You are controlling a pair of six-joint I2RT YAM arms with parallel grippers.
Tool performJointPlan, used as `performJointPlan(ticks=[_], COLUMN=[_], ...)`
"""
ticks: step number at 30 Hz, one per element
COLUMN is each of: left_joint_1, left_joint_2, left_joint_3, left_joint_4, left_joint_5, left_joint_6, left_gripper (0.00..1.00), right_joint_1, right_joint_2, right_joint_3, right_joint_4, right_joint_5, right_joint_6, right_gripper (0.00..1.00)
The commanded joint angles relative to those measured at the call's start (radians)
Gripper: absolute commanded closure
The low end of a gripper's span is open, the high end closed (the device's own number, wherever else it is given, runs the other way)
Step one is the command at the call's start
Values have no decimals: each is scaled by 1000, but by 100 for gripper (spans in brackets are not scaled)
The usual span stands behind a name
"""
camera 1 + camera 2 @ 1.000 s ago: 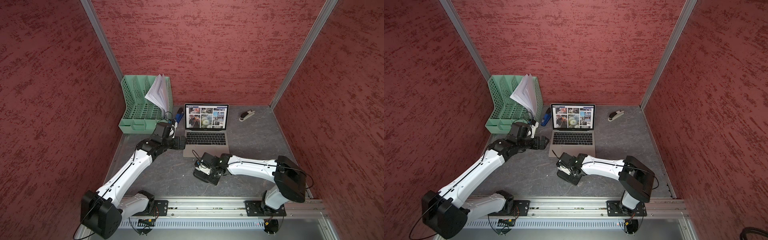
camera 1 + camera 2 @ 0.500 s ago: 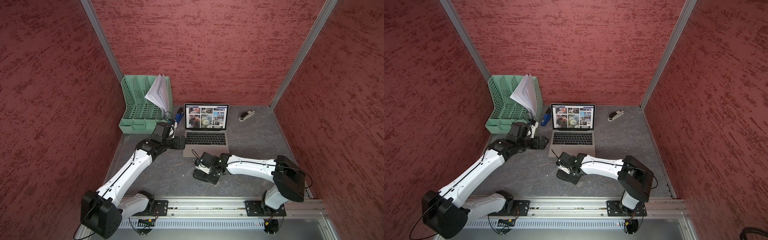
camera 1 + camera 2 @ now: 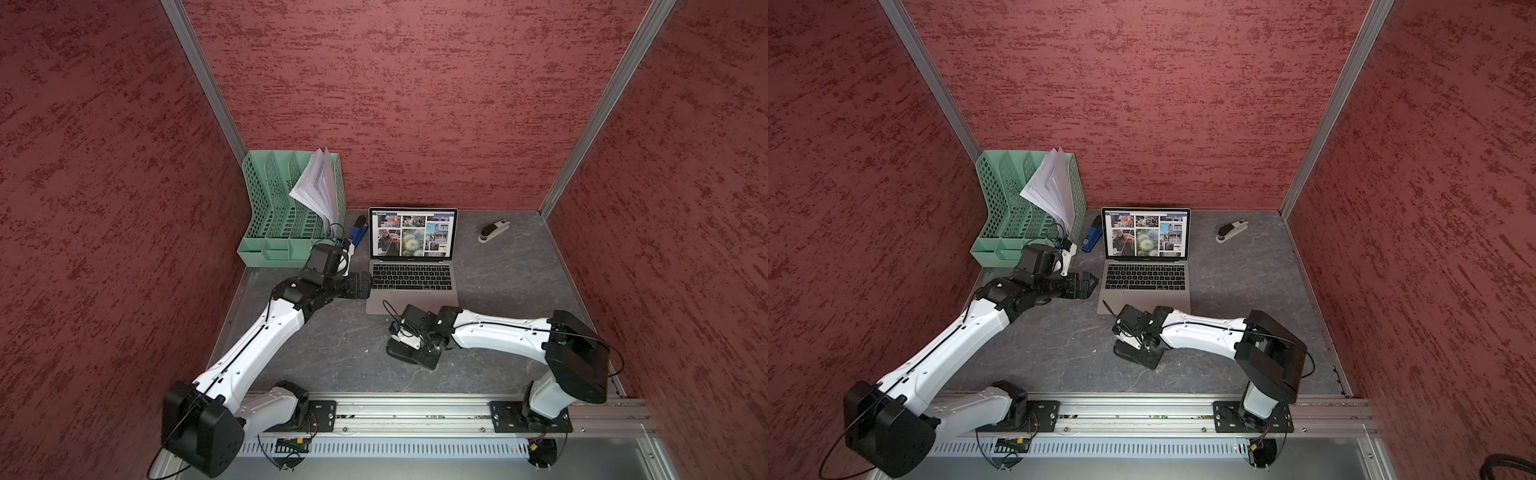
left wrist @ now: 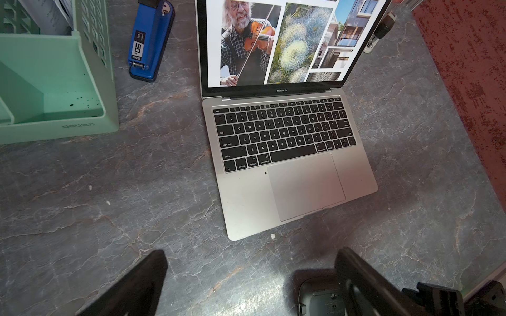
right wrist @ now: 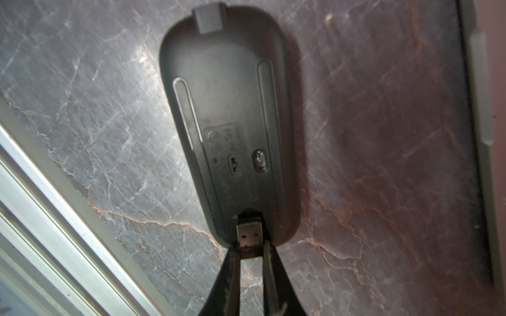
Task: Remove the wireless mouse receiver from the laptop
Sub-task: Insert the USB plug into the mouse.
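Over on the left, the left gripper (image 4: 250, 262) hangs near the left side of the laptop (image 3: 415, 297), jaws spread wide, nothing in them. Centre: the laptop sits open, screen lit. Just in front of it, the right gripper (image 5: 251, 250) pinches the wireless mouse receiver (image 5: 249, 232) in a narrow grip, metal end at the notch of the upturned black mouse (image 5: 232, 95) on the table (image 5: 383, 136).

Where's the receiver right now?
In the right wrist view, the wireless mouse receiver sits pinched in the right gripper, its tip at the notch of the upturned mouse in front of the laptop.
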Motion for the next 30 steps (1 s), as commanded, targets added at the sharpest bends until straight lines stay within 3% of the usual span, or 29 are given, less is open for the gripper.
performJointPlan(ticks=[1, 30], left_joint_1=[7, 10], left_joint_2=[8, 23], left_joint_3=[12, 12], left_joint_4=[8, 4], left_joint_5=[23, 34], left_joint_6=[17, 12], left_gripper=[0, 0], right_joint_1=[-11, -21], right_joint_2=[-16, -2], right_joint_3=[36, 58], right_joint_4=[-45, -35], right_joint_5=[32, -33], right_joint_6=[-56, -47], right_gripper=[100, 100])
